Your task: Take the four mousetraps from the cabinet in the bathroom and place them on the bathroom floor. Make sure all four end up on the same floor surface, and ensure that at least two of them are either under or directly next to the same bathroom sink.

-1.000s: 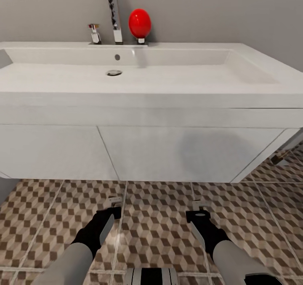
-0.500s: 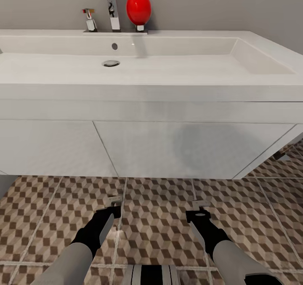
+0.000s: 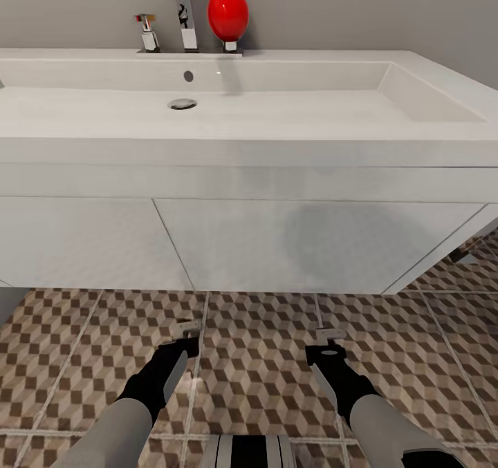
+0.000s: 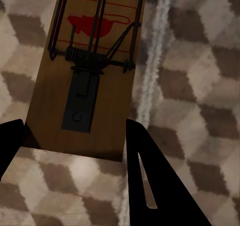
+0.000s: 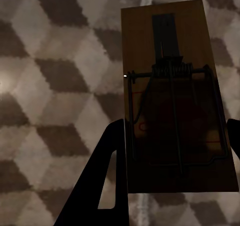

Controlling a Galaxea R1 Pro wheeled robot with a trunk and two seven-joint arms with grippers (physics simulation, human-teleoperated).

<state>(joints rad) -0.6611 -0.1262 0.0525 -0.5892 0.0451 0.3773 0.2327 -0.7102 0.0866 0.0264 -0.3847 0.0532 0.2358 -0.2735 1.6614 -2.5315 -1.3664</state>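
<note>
The white sink point(image 3: 242, 171) with its chrome tap point(image 3: 183, 12) hangs on the wall right in front of me, above the cube-patterned bathroom floor point(image 3: 263, 371). Low over the tiles, my left gripper point(image 3: 183, 347) is shut on a mousetrap point(image 3: 187, 329). The left wrist view shows that brown mousetrap point(image 4: 85, 85), with wire spring and red mouse print, between the black fingers point(image 4: 145, 176). My right gripper point(image 3: 325, 350) is shut on a second mousetrap point(image 3: 330, 333), which the right wrist view shows as a brown mousetrap point(image 5: 175, 116) held between its fingers point(image 5: 107, 181). The cabinet is below the sink.
A red egg-shaped object point(image 3: 228, 13) stands on the sink's back ledge beside the tap. The vanity front overhangs the floor, leaving a low gap beneath. A small brown piece point(image 3: 462, 255) lies on the tiles by the sink's right end, too small to identify.
The head view shifted between one second ago and half a second ago, so the sink looks nearer and higher. Both grippers keep their mousetraps in the same pose.
</note>
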